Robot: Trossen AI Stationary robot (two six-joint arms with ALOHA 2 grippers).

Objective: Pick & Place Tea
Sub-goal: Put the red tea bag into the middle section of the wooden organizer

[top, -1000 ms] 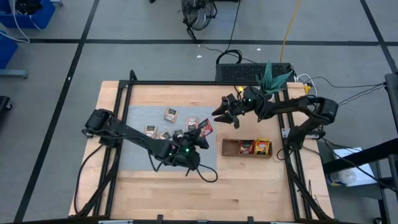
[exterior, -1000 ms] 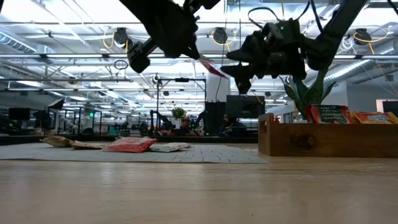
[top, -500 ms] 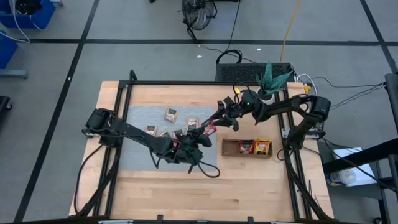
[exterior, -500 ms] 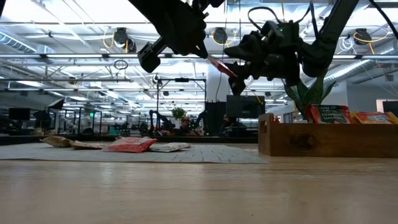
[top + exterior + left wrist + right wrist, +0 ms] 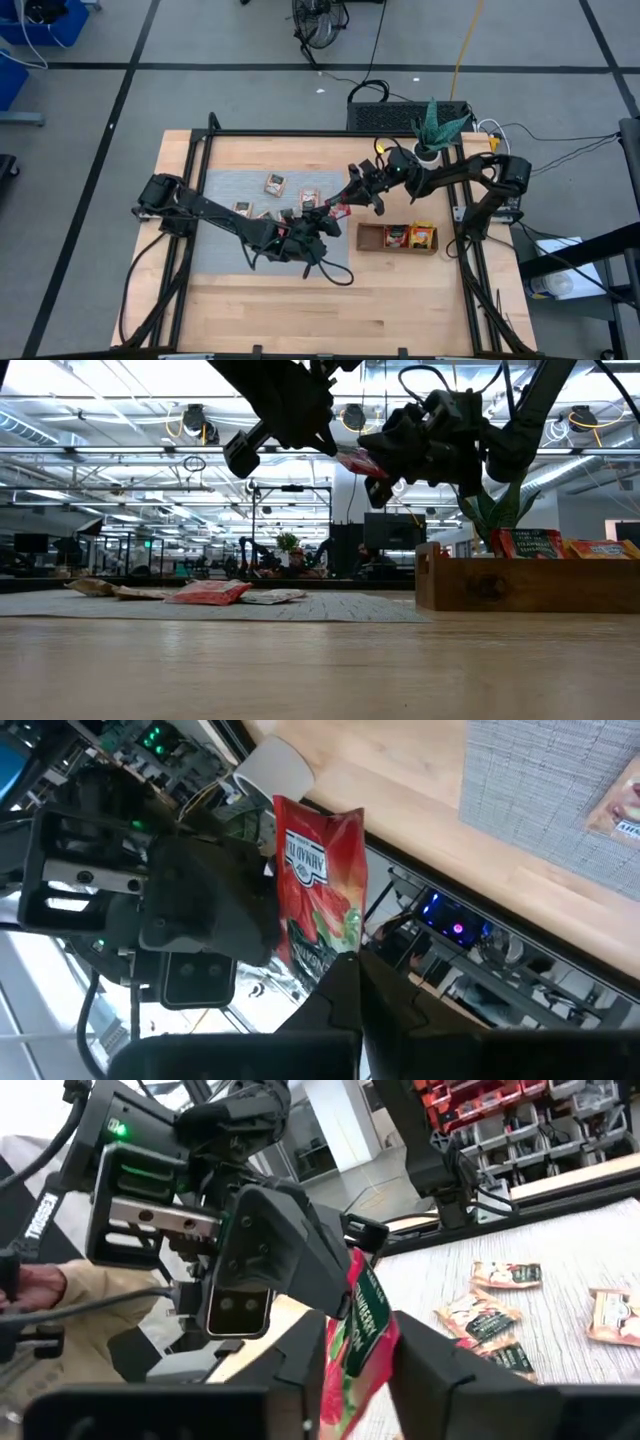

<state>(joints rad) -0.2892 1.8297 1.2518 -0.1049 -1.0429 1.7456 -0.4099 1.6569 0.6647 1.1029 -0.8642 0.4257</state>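
A red and green tea sachet [image 5: 320, 880] hangs in the air between my two grippers, above the right edge of the grey mat [image 5: 225, 235]. My left gripper [image 5: 345, 975] is shut on one end of it. My right gripper [image 5: 360, 1380] comes from the table's right and is closing on the other side. In the low view the sachet [image 5: 358, 460] shows between the left gripper [image 5: 335, 448] and the right gripper [image 5: 374, 464]. Several more tea sachets [image 5: 275, 184] lie flat on the mat. My left gripper pinches the sachet's near end [image 5: 332, 952] between its two fingers, coming almost level from the table's left. The sachet stands out past the fingertips, lifted clear of the mat. My right gripper has the sachet's free side [image 5: 352, 1365] between its two fingers [image 5: 425, 1370], coming level from the table's right. The foil is creased where it sits between them, and the sachet is at a slant to this wrist view.
A brown wooden tray [image 5: 372, 240] with upright sachets [image 5: 397, 237] stands on the table right of the mat; its wall [image 5: 480, 588] shows in the low view. A potted plant [image 5: 435, 125] stands at the far right. Loose sachets [image 5: 210, 592] lie under the left arm.
My right gripper has moved toward the table's left, up to the lifted sachet, and its fingers are closing on the sachet's free side. My left gripper has kept its hold, and the sachet stays clear of the mat.
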